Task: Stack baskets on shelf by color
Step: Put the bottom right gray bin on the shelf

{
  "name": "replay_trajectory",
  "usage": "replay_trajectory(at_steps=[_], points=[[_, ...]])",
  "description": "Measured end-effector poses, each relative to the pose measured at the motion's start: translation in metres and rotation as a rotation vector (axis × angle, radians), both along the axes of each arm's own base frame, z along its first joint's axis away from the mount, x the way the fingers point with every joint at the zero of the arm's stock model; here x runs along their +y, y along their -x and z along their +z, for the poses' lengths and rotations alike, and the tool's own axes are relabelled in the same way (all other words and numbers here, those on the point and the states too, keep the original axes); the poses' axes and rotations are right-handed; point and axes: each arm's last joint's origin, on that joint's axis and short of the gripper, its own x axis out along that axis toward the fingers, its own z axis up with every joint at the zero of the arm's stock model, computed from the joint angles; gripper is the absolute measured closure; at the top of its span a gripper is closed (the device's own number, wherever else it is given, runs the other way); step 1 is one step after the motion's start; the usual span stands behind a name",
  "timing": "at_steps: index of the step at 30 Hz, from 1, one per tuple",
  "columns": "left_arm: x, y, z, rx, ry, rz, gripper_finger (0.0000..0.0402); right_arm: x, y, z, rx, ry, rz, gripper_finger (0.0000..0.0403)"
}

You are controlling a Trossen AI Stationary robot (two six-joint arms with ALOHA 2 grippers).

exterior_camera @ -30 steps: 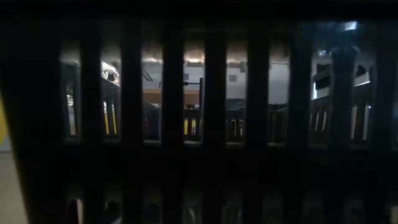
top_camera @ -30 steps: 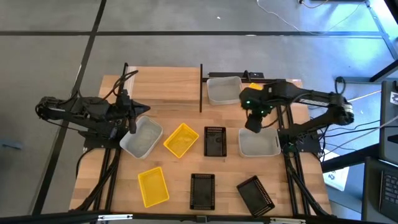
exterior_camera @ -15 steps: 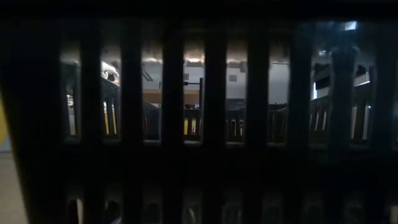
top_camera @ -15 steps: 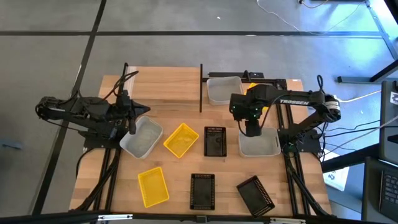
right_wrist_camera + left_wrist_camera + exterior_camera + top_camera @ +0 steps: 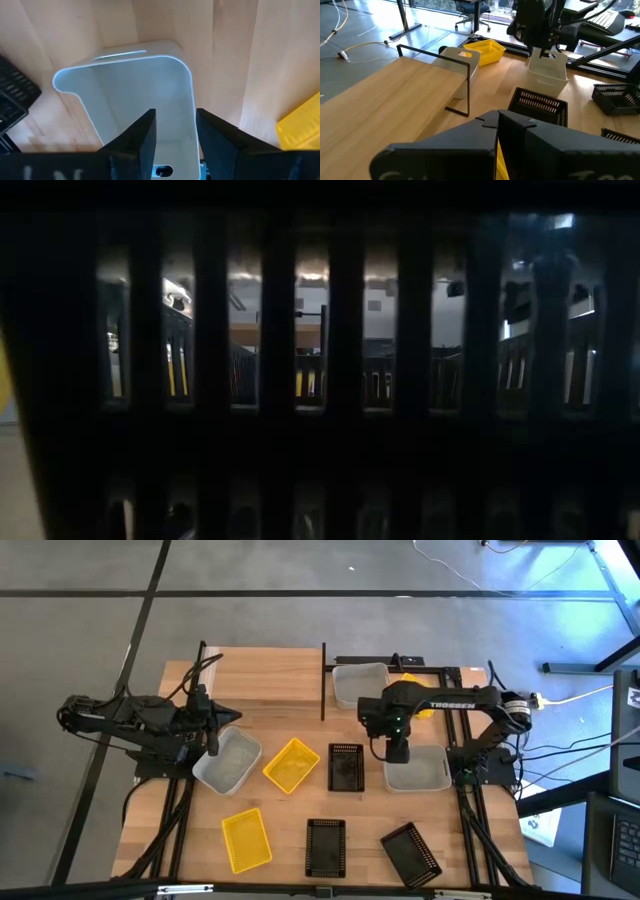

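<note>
1. Swung leftward since the earlier high view, the right gripper [image 5: 397,752] hangs spread over a white basket [image 5: 418,770]; the left gripper [image 5: 213,740], pressed together, waits beside another white basket [image 5: 228,761]
2. Low view: a black basket [image 5: 320,380] wall, other baskets seen through its slots
3. Right wrist view: the basket rim lies between the fingers [image 5: 142,135]
</note>
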Motion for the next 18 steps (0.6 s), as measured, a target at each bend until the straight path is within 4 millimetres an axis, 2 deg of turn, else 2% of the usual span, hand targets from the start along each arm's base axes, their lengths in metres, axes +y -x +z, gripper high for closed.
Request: replay_trajectory(at_steps=[18], points=[[0.0, 0.0, 0.0, 0.0, 0.0, 0.0, 0.0401, -0.004, -0.02, -0.037, 0.108, -0.007, 0.066, 0.0265]])
